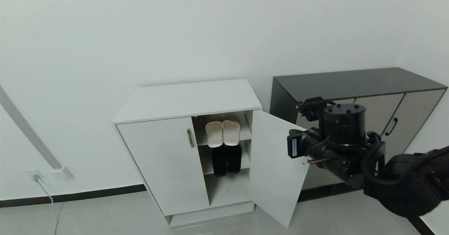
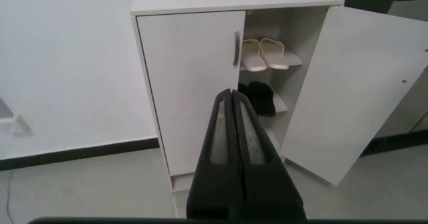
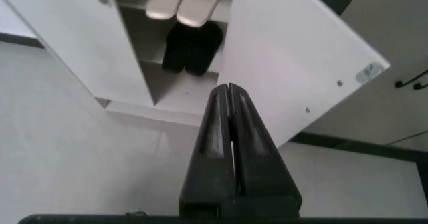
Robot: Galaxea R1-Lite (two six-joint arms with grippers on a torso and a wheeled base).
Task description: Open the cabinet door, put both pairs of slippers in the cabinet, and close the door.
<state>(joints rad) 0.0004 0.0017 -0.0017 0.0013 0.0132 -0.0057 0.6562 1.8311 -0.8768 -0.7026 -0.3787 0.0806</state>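
The white cabinet (image 1: 186, 98) stands against the wall with its right door (image 1: 277, 165) swung open and its left door (image 1: 165, 161) closed. A white pair of slippers (image 1: 222, 132) lies on the top shelf, and a black pair (image 1: 226, 159) on the shelf below. My right arm (image 1: 336, 147) hangs just right of the open door, facing its inner side. In the right wrist view, my right gripper (image 3: 231, 89) is shut and holds nothing, with the door (image 3: 287, 57) and both pairs beyond it. My left gripper (image 2: 232, 97) is shut and empty, in front of the closed left door.
A dark sideboard (image 1: 350, 80) stands close to the right of the cabinet, behind the open door. A wall socket with a cable (image 1: 35, 175) is low on the left wall. Bare floor (image 1: 105, 217) lies in front of the cabinet.
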